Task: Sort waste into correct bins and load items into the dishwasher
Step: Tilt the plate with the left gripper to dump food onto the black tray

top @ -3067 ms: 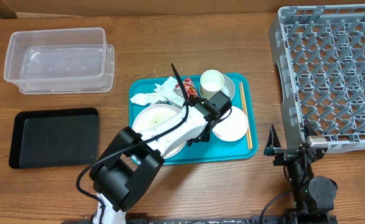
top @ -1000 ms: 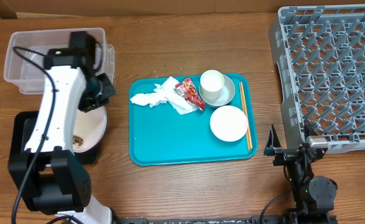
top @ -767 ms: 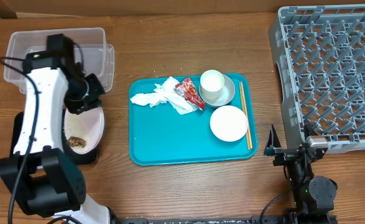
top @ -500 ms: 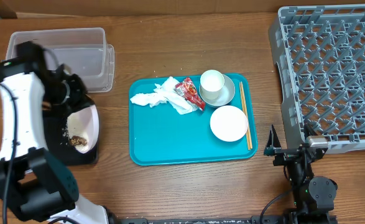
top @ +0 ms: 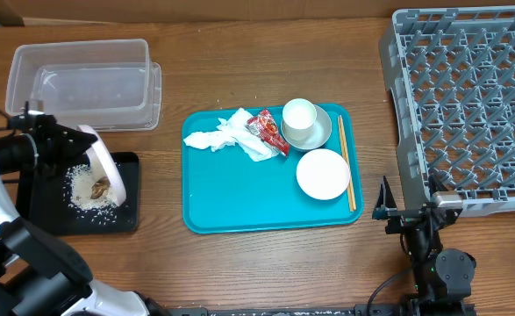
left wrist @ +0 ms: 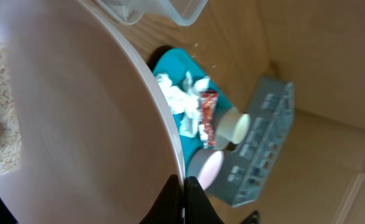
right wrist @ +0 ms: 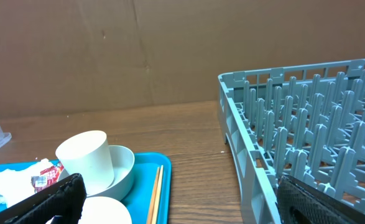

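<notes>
Overhead alone, rice [top: 85, 191] seemingly on black tray [top: 39, 218]

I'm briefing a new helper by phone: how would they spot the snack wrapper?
Find the teal tray mid-table. Near its far edge, between the crumpled white napkin and the white cup, lies the snack wrapper: the only red, printed thing there.

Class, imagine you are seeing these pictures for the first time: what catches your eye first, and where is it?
The white plate stands out, tipped steeply over the black tray at the table's left edge and pinched by the left gripper, with a heap of rice lying on the tray beneath it. Next come the bright teal tray in the middle and the big grey dish rack on the right.
</notes>
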Controlling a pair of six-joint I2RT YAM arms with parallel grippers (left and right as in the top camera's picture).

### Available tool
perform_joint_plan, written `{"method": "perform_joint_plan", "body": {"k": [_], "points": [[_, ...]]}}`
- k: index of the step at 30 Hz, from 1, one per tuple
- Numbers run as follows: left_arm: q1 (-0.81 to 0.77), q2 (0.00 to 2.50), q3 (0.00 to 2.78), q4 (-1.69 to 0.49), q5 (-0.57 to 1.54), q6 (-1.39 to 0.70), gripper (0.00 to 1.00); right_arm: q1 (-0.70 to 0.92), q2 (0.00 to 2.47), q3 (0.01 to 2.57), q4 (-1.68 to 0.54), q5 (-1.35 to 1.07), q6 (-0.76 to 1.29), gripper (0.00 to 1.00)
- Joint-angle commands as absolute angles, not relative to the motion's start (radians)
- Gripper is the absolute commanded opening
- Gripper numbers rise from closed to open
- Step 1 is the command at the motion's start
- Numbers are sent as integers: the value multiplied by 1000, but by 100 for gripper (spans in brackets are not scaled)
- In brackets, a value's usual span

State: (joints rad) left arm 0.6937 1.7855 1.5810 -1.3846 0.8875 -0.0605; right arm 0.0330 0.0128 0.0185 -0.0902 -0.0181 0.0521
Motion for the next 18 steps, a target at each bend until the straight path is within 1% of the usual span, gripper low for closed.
{"method": "perform_joint_plan", "body": {"k": [1, 4, 6, 11, 15, 18], "points": [[757, 1745, 1599, -1402, 1016, 7, 4, 30, 3, 8, -84, -9, 60, 100], [800, 1744, 1599, -1444, 1115, 65, 4, 30, 3, 8, -84, -9, 60, 100], [828, 1745, 1599, -1425, 1176, 112, 4, 30, 3, 8, -84, -9, 60, 100], [885, 1746, 1598, -1452, 1179, 94, 4, 30, 3, 8, -84, -9, 60, 100], [896, 1746, 1593, -1511, 1194, 125, 4, 30, 3, 8, -84, -9, 60, 100], [901, 1746, 1592, -1496, 1205, 140, 4, 30, 3, 8, -84, -9, 60, 100]]}}
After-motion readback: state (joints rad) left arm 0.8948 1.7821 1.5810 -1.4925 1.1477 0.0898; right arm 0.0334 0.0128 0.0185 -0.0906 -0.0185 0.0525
